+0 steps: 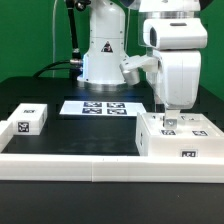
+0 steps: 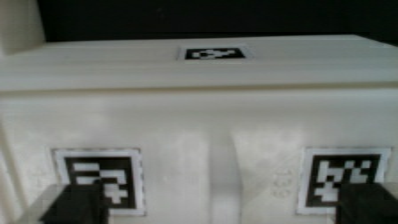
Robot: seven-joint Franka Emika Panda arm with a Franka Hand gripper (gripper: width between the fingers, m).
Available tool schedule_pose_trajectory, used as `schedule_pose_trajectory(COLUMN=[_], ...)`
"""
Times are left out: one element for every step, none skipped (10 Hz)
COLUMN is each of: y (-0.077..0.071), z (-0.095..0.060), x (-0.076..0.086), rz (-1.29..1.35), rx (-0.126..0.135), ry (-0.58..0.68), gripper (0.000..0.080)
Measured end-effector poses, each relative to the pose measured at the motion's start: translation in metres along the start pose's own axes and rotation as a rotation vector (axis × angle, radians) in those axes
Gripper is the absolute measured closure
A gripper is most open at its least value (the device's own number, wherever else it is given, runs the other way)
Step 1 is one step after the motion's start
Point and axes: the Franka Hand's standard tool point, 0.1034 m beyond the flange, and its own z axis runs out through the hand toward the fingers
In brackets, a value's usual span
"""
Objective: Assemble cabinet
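Note:
The cabinet (image 1: 180, 138) is a large white block with black-and-white tags, standing at the exterior view's right near the front. It fills the wrist view (image 2: 196, 100), with one tag on its far face and two tags close by. My gripper (image 1: 170, 122) hangs straight down, right over the cabinet's top, fingertips at or just above the surface. In the wrist view the gripper (image 2: 222, 212) is open. Its two dark fingers (image 2: 80, 205) stand wide apart, one over each near tag, with nothing held between them. I cannot tell whether the tips touch the cabinet.
A small white tagged box (image 1: 30, 120) lies at the exterior view's left. The marker board (image 1: 98, 107) lies flat in the middle, before the robot's base (image 1: 100, 60). A long low white rail (image 1: 70, 162) runs along the front edge.

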Motion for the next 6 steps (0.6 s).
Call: schedule_pose_trajectory(y=[0.0000,0.0000,0.0000,0.0000,-0.0004,-0.0063], z=[0.0000,0.0000,0.0000,0.0000,-0.0015,-0.0084], x=[0.0000,0.0000,0.0000,0.0000,-0.0003,-0.0017], rz=[0.000,0.000,0.000,0.000,0.021,0.102], rx=[0.000,0.000,0.000,0.000,-0.004,-0.022], ry=[0.000,0.000,0.000,0.000,0.000,-0.002], gripper=[0.0050,0.0050,0.0010,0.0001,0.0001,0.0001])
